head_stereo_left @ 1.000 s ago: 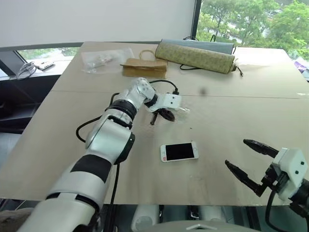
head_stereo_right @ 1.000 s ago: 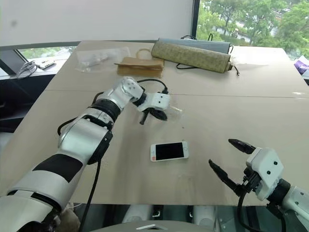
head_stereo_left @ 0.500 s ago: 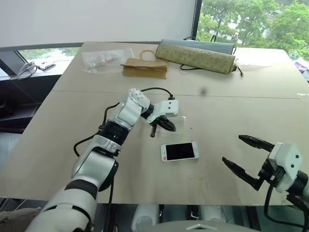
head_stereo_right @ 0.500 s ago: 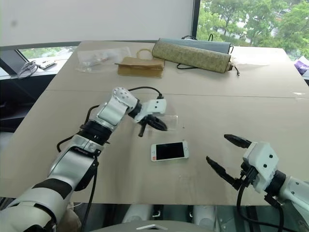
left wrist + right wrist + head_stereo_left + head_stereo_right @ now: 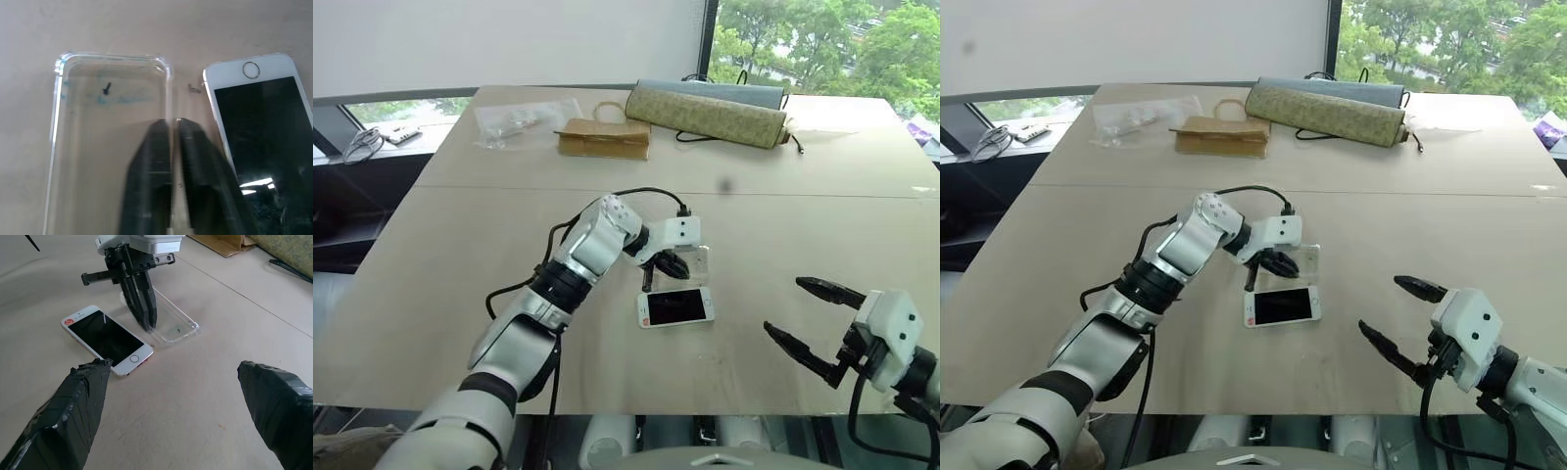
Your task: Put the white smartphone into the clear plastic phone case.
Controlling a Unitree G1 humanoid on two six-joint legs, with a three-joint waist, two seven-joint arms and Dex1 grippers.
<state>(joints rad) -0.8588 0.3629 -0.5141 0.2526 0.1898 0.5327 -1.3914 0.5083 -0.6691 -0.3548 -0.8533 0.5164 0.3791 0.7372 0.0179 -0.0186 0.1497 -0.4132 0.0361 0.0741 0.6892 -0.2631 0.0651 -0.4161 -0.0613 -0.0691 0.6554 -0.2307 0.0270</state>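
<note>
The white smartphone (image 5: 675, 307) lies screen-up on the tan table (image 5: 822, 225), home button toward the right. Just behind it, almost touching, the clear plastic phone case (image 5: 107, 122) rests flat on the table with its open side up. My left gripper (image 5: 171, 122) points down at the case, its fingers pinched on the case's long rim nearest the phone; the right wrist view shows the left gripper (image 5: 149, 327) on that edge. My right gripper (image 5: 784, 306) hovers open and empty near the table's front edge, to the right of the phone.
At the back of the table lie a brown paper bag (image 5: 605, 137), a rolled mat (image 5: 708, 113) with a black cable beside it, and a crinkled clear bag (image 5: 524, 119). A seam (image 5: 803, 194) crosses the tabletop.
My left arm has brought the clear case nearer and to the right, sliding it along the table beside the phone. The right gripper has stayed in place, open.
</note>
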